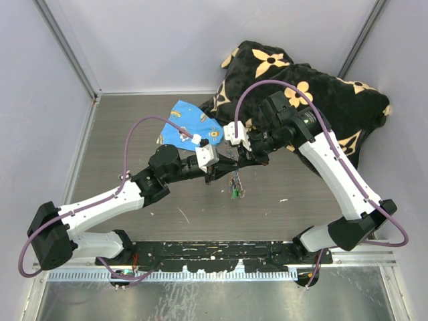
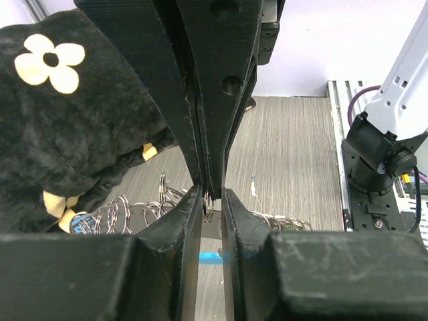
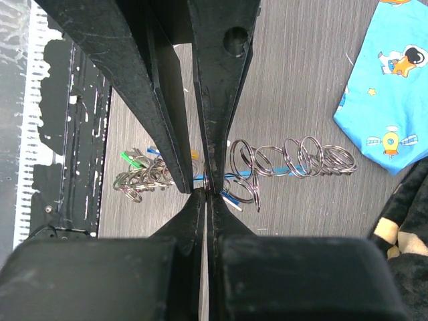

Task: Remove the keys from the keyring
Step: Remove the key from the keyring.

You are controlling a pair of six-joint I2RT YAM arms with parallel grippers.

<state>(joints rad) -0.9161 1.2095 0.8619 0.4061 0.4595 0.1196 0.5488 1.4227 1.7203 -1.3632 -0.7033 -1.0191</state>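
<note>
Pinching, right gripper (image 3: 206, 196): fingers pressed flat together with no gap; their tips close on the wire of the keyring (image 3: 294, 157), which spreads out to both sides of them.
Left gripper (image 2: 212, 200): jaws nearly together, with a thin slit between them. A tiny bit of metal sits in the slit at the tips; cannot tell whether it is clamped or only touched.
Arms: both reach in over the middle of the table (image 1: 301, 197) and their fingertips meet nose to nose at one spot on the keyring.
Keyring: a string of thin metal rings at the two sets of fingertips. In the right wrist view one run of linked rings stretches away to the right and a tangled clump lies to the left. In the top view a short length trails from the meeting point towards the arm bases.
Light-blue piece (image 3: 267, 172): threaded along the run of rings, ending near the closed tips.
Keys (image 3: 137, 175): bunched in the left clump, on the rings; one green head (image 3: 129, 158) sticks out.
Blue cloth (image 1: 190, 127): flat on the table, beyond the grippers.
Black cushion (image 1: 321, 100): flower-patterned, in the far right corner.
</note>
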